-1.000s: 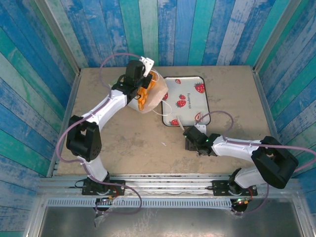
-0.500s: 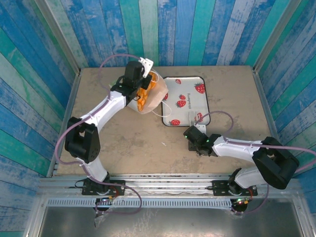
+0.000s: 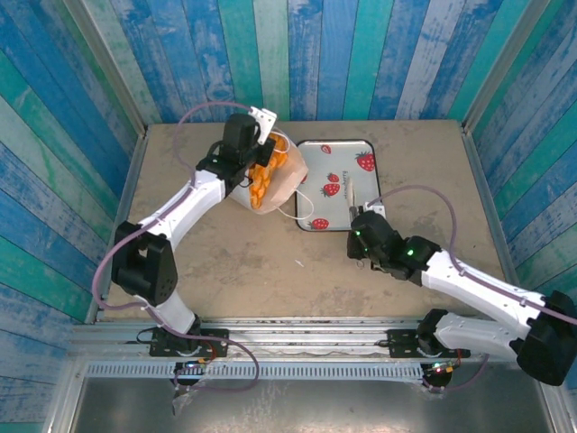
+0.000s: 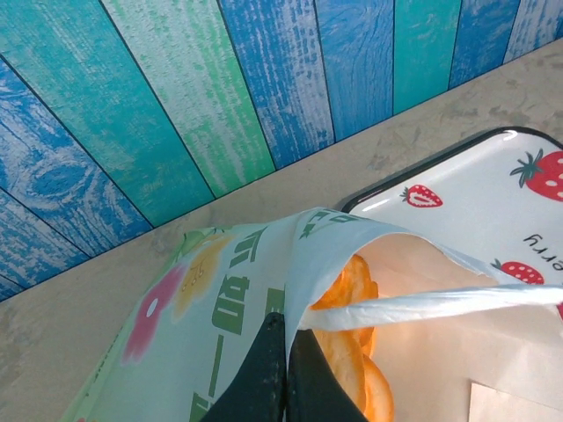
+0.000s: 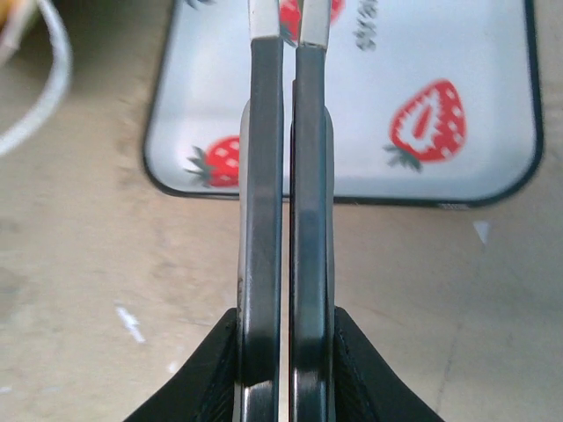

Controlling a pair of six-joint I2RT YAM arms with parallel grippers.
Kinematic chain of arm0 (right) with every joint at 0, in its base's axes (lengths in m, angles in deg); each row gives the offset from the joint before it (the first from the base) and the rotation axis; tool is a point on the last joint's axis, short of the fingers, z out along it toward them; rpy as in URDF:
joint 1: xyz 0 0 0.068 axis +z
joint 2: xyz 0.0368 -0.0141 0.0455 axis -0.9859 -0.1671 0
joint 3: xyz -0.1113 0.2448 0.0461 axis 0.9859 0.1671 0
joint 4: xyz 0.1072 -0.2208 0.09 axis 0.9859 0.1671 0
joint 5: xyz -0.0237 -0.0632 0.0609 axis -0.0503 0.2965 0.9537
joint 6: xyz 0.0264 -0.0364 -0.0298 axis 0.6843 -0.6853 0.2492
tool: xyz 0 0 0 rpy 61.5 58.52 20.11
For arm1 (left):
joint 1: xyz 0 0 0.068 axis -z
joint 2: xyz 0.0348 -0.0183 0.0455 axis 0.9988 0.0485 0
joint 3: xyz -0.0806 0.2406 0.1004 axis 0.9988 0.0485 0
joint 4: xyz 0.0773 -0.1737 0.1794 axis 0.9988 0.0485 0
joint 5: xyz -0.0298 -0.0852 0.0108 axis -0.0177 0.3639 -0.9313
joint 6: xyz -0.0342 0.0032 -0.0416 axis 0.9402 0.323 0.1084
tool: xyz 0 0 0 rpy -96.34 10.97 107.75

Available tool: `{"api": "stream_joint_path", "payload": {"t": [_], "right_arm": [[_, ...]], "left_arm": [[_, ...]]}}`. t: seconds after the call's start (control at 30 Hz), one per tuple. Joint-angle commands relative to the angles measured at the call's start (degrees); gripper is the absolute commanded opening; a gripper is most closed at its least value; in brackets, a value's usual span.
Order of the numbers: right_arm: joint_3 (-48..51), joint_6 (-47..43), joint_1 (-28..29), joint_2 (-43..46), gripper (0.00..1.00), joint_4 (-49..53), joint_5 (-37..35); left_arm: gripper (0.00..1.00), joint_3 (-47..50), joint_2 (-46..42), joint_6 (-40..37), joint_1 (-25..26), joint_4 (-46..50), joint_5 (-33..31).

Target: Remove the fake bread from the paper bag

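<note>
Your right claw [image 3: 352, 193] has risen by strawberry tray [image 3: 347, 167], now clenched empty over its near edge. Your left claw [image 4: 286, 330] grips paper bag [image 3: 287, 188] rim, just left of tray; fake bread [image 4: 352, 356] inside. Step: emptying bag. Next, you reopen right claw, enter bag mouth.

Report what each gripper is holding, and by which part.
The left gripper pinches the paper bag by the rim of its open mouth. The right gripper is shut on nothing, above the tray.
</note>
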Motion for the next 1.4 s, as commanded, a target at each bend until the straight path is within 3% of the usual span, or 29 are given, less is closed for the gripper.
{"api": "stream_joint_path", "payload": {"t": [0.0,0.17,0.23,0.3,0.73,0.97,1.37], "right_arm": [[-4.01,-6.11,-0.16,1.86,0.11,0.3,5.84],[-6.0,-8.25,-0.75,2.57,0.11,-1.78,11.92],[-6.74,-8.4,-1.29,2.06,0.22,-2.81,15.45],[-8.03,-8.86,-1.98,1.04,0.24,-2.98,19.09],[-15.5,-8.29,-8.57,-11.94,0.37,-6.48,44.84],[-15.84,-5.36,-11.65,-16.93,0.33,-12.86,50.01],[-13.92,-2.18,-15.87,-19.08,0.46,-17.11,50.83]], "left_arm": [[0.0,0.18,-6.32,3.4,0.34,-3.6,-0.04],[0.0,0.15,-5.93,5.49,0.36,-3.58,-0.56],[0.0,0.76,-6.3,5.83,0.37,-4.4,-0.07],[0.0,1.13,-6.49,5.88,0.38,-5.01,0.34],[0.0,-0.78,-4.02,4.53,0.38,-3.85,4.92],[0.0,-0.2,-3.86,4.71,0.36,-3.79,5.66],[0.0,-0.1,-4.46,4.53,0.38,-3.92,6.46]]}}
